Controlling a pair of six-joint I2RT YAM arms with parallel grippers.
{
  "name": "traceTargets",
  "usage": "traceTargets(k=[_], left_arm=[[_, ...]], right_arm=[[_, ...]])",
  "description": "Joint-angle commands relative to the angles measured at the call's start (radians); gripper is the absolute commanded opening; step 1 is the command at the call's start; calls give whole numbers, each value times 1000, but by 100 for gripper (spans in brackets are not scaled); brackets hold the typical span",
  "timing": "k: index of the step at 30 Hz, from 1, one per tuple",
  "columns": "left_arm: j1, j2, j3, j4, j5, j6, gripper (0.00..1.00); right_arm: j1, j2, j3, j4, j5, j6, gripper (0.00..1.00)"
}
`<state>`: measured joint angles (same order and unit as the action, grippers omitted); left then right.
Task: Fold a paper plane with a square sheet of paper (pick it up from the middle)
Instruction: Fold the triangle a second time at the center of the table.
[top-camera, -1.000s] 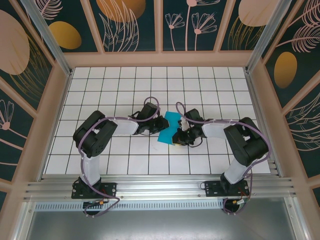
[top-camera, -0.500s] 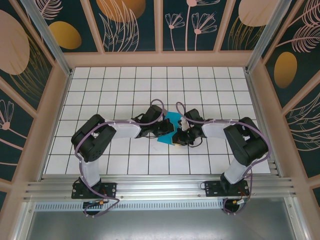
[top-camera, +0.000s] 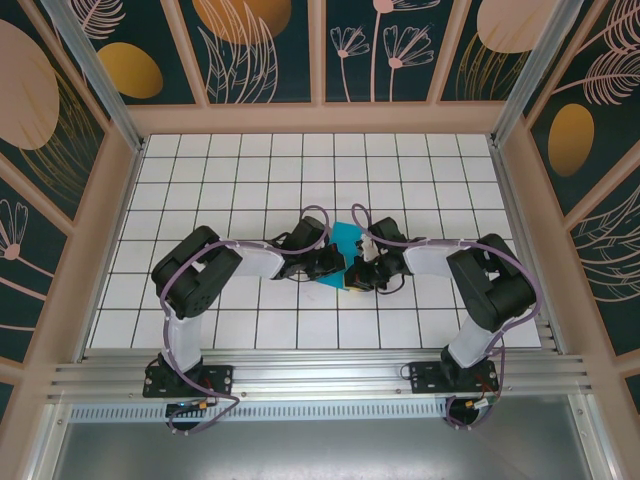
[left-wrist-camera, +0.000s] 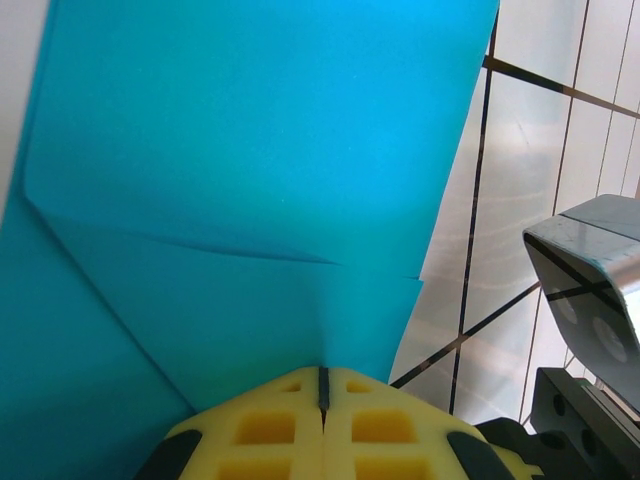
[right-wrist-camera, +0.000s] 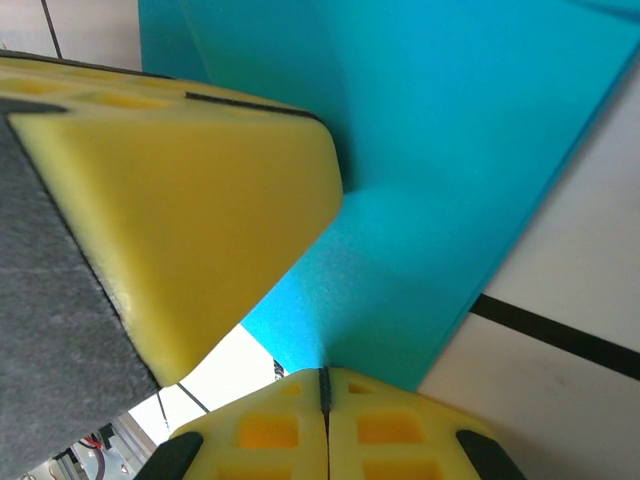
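Observation:
The teal-blue square sheet of paper (top-camera: 347, 240) lies partly folded on the white grid table between my two grippers. In the left wrist view the sheet (left-wrist-camera: 250, 150) shows a folded flap and a crease, and its near edge rises into my left gripper (left-wrist-camera: 322, 372), whose yellow pads are shut on it. My right gripper (right-wrist-camera: 325, 372) is likewise shut on an edge of the sheet (right-wrist-camera: 450, 150), with one of the left gripper's pads (right-wrist-camera: 200, 190) close beside it. From above, the left gripper (top-camera: 338, 262) and right gripper (top-camera: 356, 272) nearly touch. A paper plane is out of view.
The white grid table (top-camera: 250, 180) stretches out on all sides of the sheet. Wooden-framed patterned walls (top-camera: 320, 60) close it in at the back and sides. Part of the right arm's grey body (left-wrist-camera: 590, 260) sits close to the left gripper.
My left arm has reached right over the sheet and its gripper has shut on the paper. The right gripper has stayed shut on the sheet in place.

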<state>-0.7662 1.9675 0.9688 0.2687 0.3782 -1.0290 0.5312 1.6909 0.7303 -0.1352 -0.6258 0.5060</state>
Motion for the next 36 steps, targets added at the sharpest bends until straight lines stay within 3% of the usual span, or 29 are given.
traceTargets(k=[1,25,36], left_arm=[[8,48,-2,-75,-133,21,6],[140,31,83,-167,-185,91,9],[148,-7,128,-223,-213,148,10]], right_arm=[[10,70,-32,-117,127,-14,5],[10,70,-29,-147,156,-27,4],[10,70,-16,-147,154,-33,4]])
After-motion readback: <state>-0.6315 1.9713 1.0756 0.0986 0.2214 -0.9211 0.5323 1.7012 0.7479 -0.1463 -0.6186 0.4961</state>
